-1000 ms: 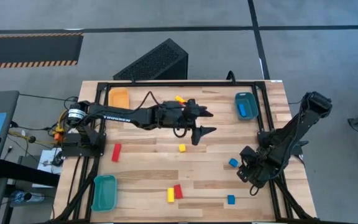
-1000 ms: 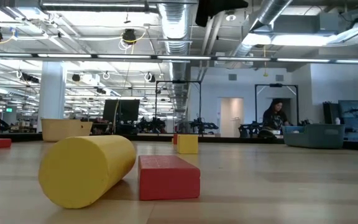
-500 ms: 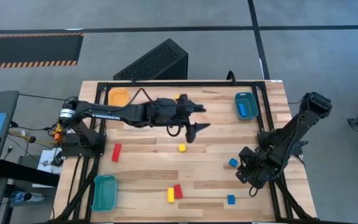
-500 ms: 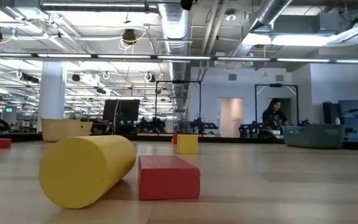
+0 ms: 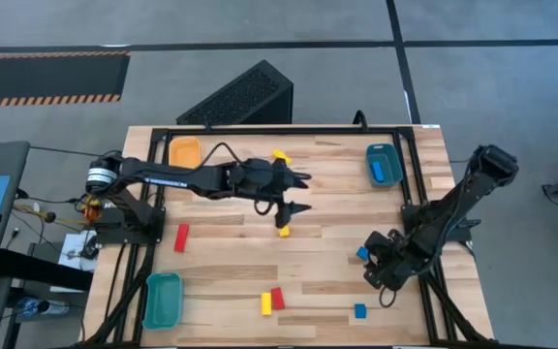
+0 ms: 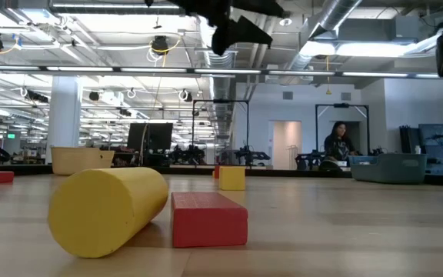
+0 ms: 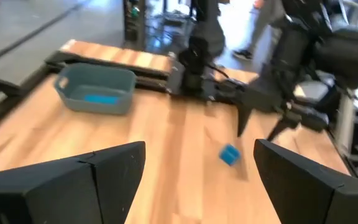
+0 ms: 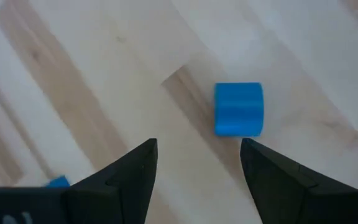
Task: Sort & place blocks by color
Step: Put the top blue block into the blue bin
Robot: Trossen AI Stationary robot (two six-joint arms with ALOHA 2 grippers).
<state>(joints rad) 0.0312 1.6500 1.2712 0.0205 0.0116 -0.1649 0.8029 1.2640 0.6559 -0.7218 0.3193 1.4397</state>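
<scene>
Left end effector (image 5: 292, 194) open, empty, over mid surface (image 5: 337, 281), just above a yellow block (image 5: 283, 231). Right end effector (image 5: 377, 273) open, empty, low over a blue block (image 8: 238, 109) at the right side. Another blue block (image 5: 359, 311) near front edge. Yellow block (image 5: 266, 303) and red block (image 5: 277, 298) touching at front; red bar (image 5: 181, 237) left.

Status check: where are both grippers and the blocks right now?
Left gripper open over yellow block. Right gripper open, hovering by blue block. Nothing held, nothing in the way.
</scene>
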